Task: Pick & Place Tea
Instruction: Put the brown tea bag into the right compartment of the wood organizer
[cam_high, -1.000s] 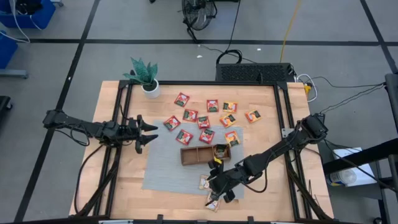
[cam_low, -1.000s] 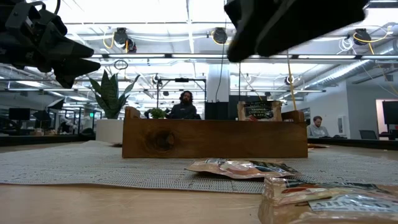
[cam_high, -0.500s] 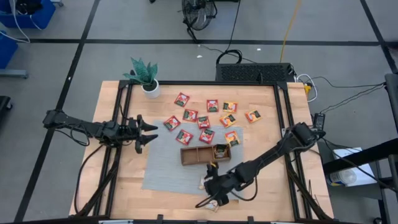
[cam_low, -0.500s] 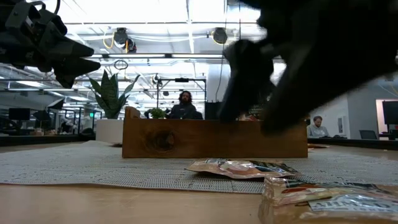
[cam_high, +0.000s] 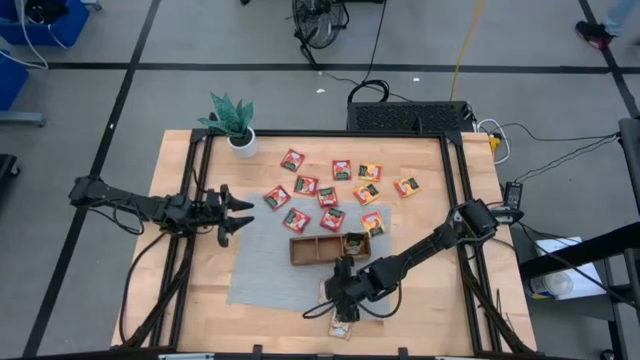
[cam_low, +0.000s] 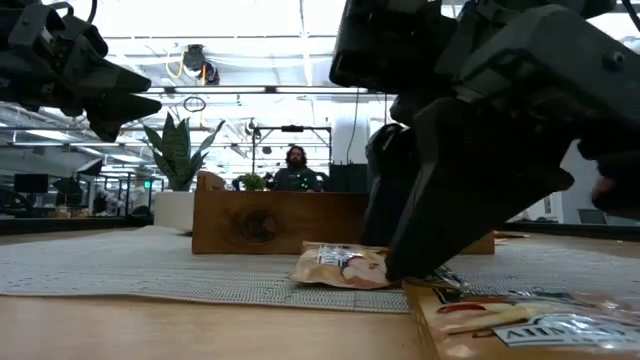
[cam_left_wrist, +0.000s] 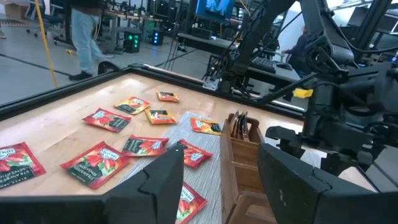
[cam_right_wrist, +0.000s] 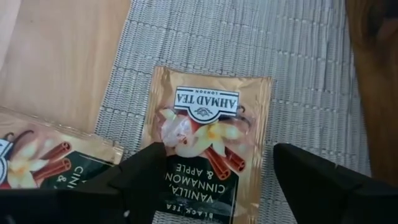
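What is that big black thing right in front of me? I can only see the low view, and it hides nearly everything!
Observer: It's the right gripper. Its wrist view shows it open, with one finger on either side of a gold tea sachet that lies flat on the grey mat. It is not gripping the sachet yet.
Operator: Is there any tea in the wooden box?
Observer: Yes. From above, the tray has sachets in the end compartment nearer the right arm. The other two compartments look empty.
Operator: And the other arm?
Observer: The left gripper waits open over the table's left side, away from the tea.
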